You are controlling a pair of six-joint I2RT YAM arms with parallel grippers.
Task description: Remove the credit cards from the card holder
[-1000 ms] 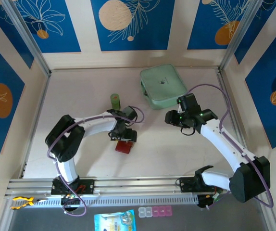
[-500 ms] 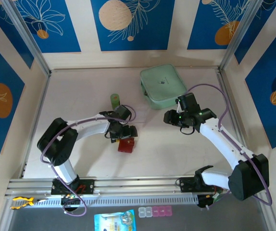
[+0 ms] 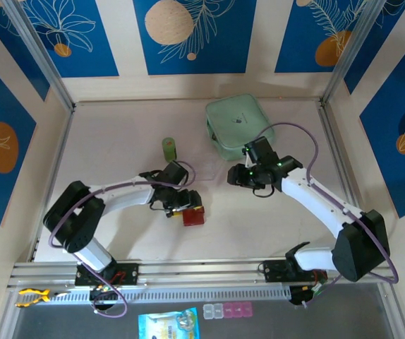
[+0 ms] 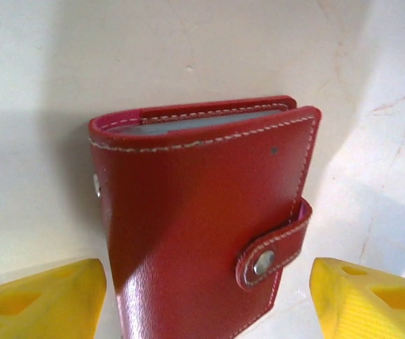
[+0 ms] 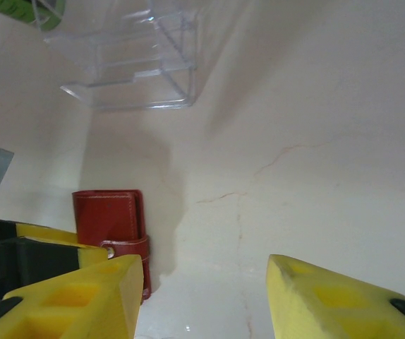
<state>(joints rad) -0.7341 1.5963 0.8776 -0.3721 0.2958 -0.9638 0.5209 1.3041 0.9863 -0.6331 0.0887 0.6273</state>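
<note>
The red card holder [image 4: 202, 212] lies on the pale table, closed, with its tab [image 4: 273, 254] snapped over the cover. It shows as a small red block [image 3: 193, 217] in the top view and at the left [image 5: 111, 219] of the right wrist view. Grey sleeve edges [image 4: 195, 120] peek out at its top; the credit cards are hidden inside. My left gripper [image 4: 209, 304] is open and straddles the holder, with a gap on each side of it. My right gripper [image 5: 202, 296] is open over bare table, to the right of the holder, and holds nothing.
A mint-green zip pouch [image 3: 238, 126] lies at the back, just behind the right arm. A small green cylinder [image 3: 168, 147] stands behind the left arm. A clear plastic box [image 5: 135, 60] sits between the cylinder and the right gripper.
The left gripper and the holder have shifted right and a little nearer. The right gripper has swung left, towards the holder.
</note>
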